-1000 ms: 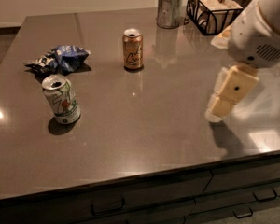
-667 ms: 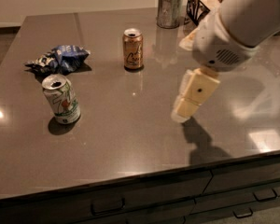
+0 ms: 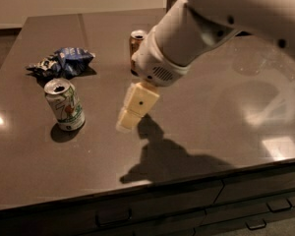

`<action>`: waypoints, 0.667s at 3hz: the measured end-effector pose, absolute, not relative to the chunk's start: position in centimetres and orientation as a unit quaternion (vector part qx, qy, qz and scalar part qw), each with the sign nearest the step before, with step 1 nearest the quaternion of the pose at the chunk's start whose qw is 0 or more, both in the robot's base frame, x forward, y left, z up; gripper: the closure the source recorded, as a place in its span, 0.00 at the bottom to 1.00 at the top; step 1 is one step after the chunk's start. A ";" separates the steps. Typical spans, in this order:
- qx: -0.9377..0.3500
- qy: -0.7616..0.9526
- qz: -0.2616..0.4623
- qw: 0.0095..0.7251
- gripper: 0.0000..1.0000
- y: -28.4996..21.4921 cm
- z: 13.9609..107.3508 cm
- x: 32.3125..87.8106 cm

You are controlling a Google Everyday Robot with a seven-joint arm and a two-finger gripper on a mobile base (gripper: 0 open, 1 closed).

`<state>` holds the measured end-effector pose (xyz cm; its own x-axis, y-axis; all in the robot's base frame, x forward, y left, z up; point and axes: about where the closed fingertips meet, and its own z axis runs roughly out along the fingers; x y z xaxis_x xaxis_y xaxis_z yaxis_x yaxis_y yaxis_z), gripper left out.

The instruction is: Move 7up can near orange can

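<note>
a crumpled blue chip bag (image 3: 64,63) lies at the back left of the dark table (image 3: 221,127). in front of it the 7up can (image 3: 65,104) stands upright. to its right, not touching it, the gripper (image 3: 127,121) hangs over the table, tips angled down-left; whether it is parted or closed cannot be told. behind it the orange can (image 3: 135,42) stands upright, partly hidden by the white arm (image 3: 187,33), well apart from the 7up can.

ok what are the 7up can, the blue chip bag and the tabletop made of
The 7up can looks like thin aluminium: bare silver rim, printed white-green wall. The blue chip bag seems glossy plastic or foil film, creased. The tabletop is dark polished stone or laminate, mirroring lights. The gripper, beside the can without touching, looks matte cream plastic.
</note>
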<state>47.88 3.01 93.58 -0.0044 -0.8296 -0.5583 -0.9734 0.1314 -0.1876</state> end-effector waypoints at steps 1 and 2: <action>-0.641 0.686 0.165 0.303 0.00 8.8 92.3 49.0; -0.636 0.680 0.186 0.313 0.00 12.3 91.7 49.6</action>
<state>49.55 12.31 91.67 0.0052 -0.7489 -0.6627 -0.9821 0.1208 -0.1442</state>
